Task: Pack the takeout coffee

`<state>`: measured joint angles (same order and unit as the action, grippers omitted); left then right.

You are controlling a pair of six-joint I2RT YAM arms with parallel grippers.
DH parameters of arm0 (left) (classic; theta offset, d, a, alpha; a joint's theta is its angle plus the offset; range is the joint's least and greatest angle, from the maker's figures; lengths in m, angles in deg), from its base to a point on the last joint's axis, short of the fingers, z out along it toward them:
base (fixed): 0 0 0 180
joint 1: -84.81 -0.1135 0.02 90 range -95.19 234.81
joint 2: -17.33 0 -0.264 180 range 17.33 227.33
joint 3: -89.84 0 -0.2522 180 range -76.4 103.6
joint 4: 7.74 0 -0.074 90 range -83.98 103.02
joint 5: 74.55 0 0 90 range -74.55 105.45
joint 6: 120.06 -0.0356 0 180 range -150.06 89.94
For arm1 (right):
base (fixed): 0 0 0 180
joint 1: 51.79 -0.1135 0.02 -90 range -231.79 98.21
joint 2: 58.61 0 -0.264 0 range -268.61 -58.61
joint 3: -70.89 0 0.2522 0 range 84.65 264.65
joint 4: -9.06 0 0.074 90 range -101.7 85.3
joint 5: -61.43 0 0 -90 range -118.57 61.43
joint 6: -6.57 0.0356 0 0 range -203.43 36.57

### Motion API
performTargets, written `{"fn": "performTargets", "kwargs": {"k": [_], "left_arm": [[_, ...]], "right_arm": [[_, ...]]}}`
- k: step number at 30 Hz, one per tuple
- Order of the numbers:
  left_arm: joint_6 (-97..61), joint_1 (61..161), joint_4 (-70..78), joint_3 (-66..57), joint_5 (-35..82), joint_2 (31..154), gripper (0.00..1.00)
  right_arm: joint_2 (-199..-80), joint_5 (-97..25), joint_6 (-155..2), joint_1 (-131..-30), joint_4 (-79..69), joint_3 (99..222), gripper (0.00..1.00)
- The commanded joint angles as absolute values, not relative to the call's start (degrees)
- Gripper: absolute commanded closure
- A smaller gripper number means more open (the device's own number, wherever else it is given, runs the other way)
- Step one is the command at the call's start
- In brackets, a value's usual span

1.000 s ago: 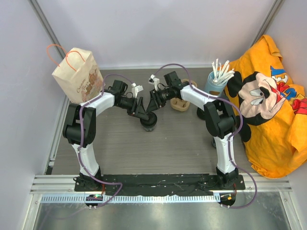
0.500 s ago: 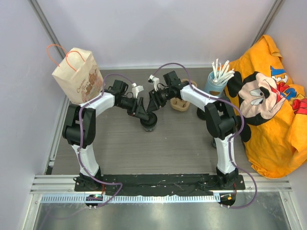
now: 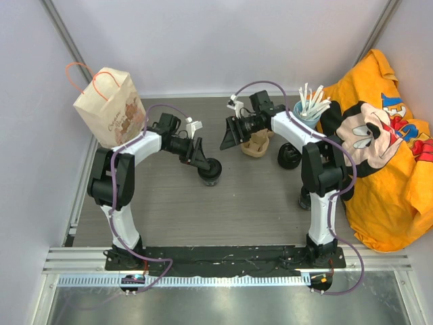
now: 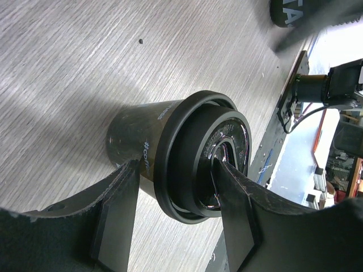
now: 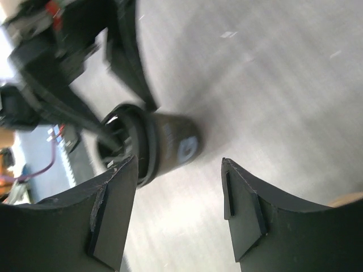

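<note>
The left end effector point(image 4: 173, 170) holds the coffee cup point(image 4: 133, 139), one finger on top of the lid and one against the cup's outside. The cup stands mid-worktop point(image 3: 237, 210). The right end effector point(image 5: 177, 170) is spread, clear of the cup, beside the cardboard carrier point(image 3: 256, 147).

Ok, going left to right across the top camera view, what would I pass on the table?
Paper bag → takeout coffee cup → cardboard carrier → blue cup of stirrers → orange Mickey cloth.
</note>
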<state>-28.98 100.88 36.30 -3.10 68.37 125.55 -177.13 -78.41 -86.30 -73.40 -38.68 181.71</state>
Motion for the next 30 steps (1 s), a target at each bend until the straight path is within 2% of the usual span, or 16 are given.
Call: {"fn": "performTargets", "kwargs": {"k": [1, 8, 11, 20, 26, 30], "left_arm": [[-33.58, 100.8, 34.58, -6.88, 50.16, 128.07, 0.85], [-33.05, 100.89, 33.97, -7.49, 50.16, 127.54, 0.85], [-33.05, 100.89, 33.79, -7.58, 50.08, 127.37, 0.86], [-32.96, 100.89, 33.61, -7.84, 49.9, 127.19, 0.87], [-32.87, 100.89, 33.62, -7.76, 49.81, 127.19, 0.88], [-32.87, 100.8, 33.62, -7.76, 49.9, 127.28, 0.89]], "right_arm": [[-170.94, -83.93, -88.78, -74.55, -41.62, 175.91, 0.34], [-169.62, -86.67, -87.04, -77.01, -38.21, 167.28, 0.34], [-169.09, -85.35, -83.53, -77.63, -33.47, 164.64, 0.27], [-171.55, -89.21, -76.66, -77.54, -29.58, 165.95, 0.24], [-173.83, -89.65, -73.32, -77.54, -27.3, 166.74, 0.3], [-175.5, -90.53, -70.86, -77.72, -25.45, 167.01, 0.39]]}}
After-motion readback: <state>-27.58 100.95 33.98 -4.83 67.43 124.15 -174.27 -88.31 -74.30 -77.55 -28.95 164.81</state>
